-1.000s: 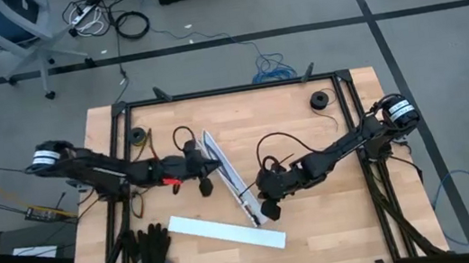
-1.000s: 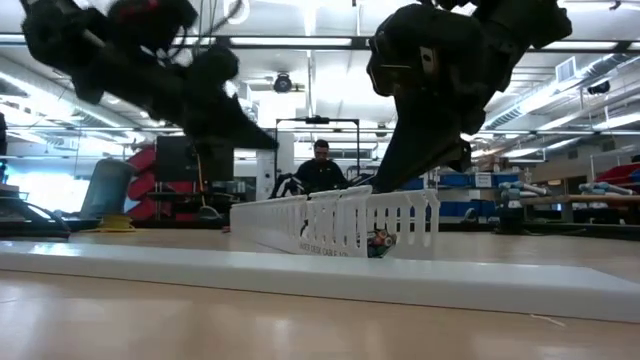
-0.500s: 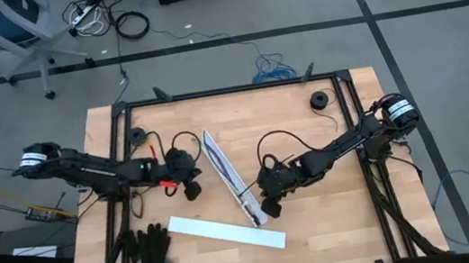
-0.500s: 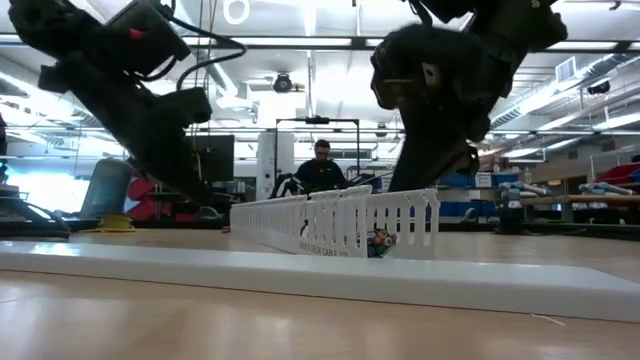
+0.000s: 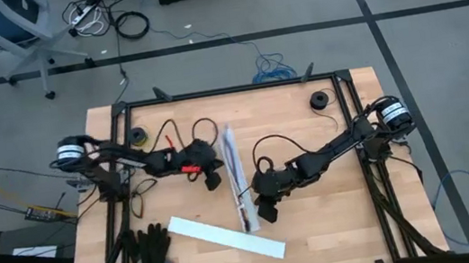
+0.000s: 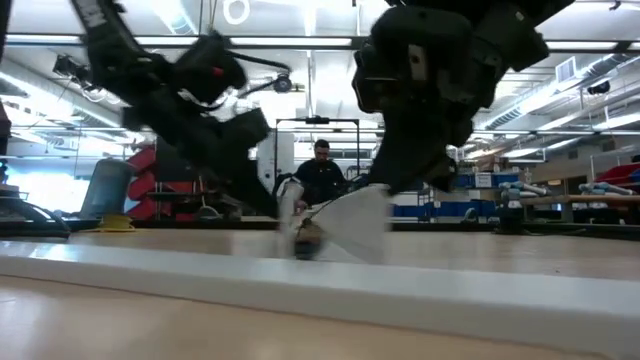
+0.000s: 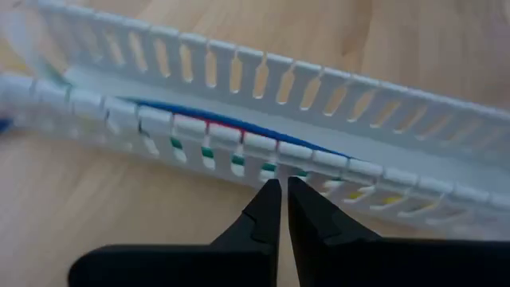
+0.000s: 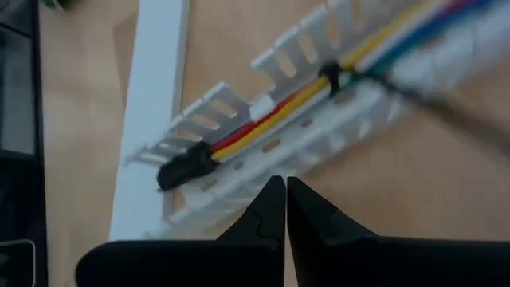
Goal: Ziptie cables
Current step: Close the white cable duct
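The cables [image 8: 271, 115], red, yellow, green and blue wires with a small dark plug end [image 8: 187, 167], lie along the inside of a long white slotted channel [image 5: 237, 172] on the wooden table. In the left wrist view they show through its slots [image 7: 239, 127]. My left gripper [image 5: 215, 179] is shut at the channel's left side, about mid-length. My right gripper [image 5: 261, 211] is shut at the channel's right side, by its near end. My left gripper [image 7: 283, 183] meets the channel's slotted side wall [image 7: 275, 167] with its shut fingertips, coming from the table's left and slanting down. The channel lies on the table. My right gripper [image 8: 285, 182] has its shut fingertips against the outer side of the channel's wall [image 8: 279, 163], close to the plug end, slanting down from the table's right.
A flat white cover strip [image 5: 226, 237] lies slantwise near the front edge, just past the channel's near end. Black gloves [image 5: 152, 251] lie at the front left and a dark roll [image 5: 318, 99] at the back right. A person [image 6: 320, 170] sits far behind the table.
My left gripper drew back toward the table's left, then came right and down against the channel. The channel has swung: its far end has gone toward the table's right, while its near end by my right gripper has shifted a little toward the table's left.
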Controlling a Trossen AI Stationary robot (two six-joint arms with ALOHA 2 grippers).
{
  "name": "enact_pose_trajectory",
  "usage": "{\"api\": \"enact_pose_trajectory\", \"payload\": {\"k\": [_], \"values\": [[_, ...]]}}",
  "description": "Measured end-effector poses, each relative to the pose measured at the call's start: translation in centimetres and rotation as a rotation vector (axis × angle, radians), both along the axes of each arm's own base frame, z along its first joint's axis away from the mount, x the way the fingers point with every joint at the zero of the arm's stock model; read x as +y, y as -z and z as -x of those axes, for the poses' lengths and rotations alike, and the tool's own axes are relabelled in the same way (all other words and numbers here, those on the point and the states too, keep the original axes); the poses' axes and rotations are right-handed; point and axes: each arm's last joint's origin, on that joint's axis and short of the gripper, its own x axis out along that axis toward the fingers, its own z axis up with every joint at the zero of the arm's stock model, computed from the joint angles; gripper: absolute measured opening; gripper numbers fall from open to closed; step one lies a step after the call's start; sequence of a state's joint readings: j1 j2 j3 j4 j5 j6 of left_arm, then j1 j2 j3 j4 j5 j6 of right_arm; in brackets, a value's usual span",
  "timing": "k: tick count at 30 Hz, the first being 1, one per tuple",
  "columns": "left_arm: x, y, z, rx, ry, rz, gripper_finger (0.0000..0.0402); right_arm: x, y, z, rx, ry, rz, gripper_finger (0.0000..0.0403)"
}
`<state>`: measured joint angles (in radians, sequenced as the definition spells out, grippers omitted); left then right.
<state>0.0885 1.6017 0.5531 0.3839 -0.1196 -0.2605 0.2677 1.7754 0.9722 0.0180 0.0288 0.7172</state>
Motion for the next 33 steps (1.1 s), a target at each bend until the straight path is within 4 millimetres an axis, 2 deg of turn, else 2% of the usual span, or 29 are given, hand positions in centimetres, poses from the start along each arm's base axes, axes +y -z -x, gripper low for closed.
{"api": "enact_pose_trajectory", "payload": {"k": [3, 8, 12, 17, 23, 29, 33], "values": [[0.6, -0.1, -2.6, -0.008, 0.055, 0.011, 0.0, -0.3, -0.5, -0.6, -0.067, -0.016, -0.008, 0.0], [0.8, -0.4, -7.2, -0.048, 0.203, 0.048, 0.0, -1.1, -0.5, -0.9, -0.086, -0.005, 0.004, 0.0], [0.9, -0.9, -8.9, -0.072, 0.243, 0.063, 0.0, -1.3, -0.5, -0.9, -0.091, -0.002, 0.018, 0.0], [0.8, -2.5, -8.4, -0.074, 0.266, 0.03, 0.0, -0.8, -0.7, -0.8, -0.104, -0.04, 0.041, 0.0], [0.8, -6.3, -6.8, -0.08, 0.26, -0.052, 0.0, -0.9, -1.6, -0.5, -0.139, -0.11, 0.134, 0.0], [0.6, -10.3, -3.8, -0.044, 0.231, -0.122, 0.0, -1.9, -2.9, -0.4, -0.174, -0.107, 0.173, 0.0], [-0.5, -11.3, -1.1, -0.064, 0.24, -0.146, 0.0, -2.4, -3.0, -0.3, -0.168, -0.104, 0.197, 0.0]]}}
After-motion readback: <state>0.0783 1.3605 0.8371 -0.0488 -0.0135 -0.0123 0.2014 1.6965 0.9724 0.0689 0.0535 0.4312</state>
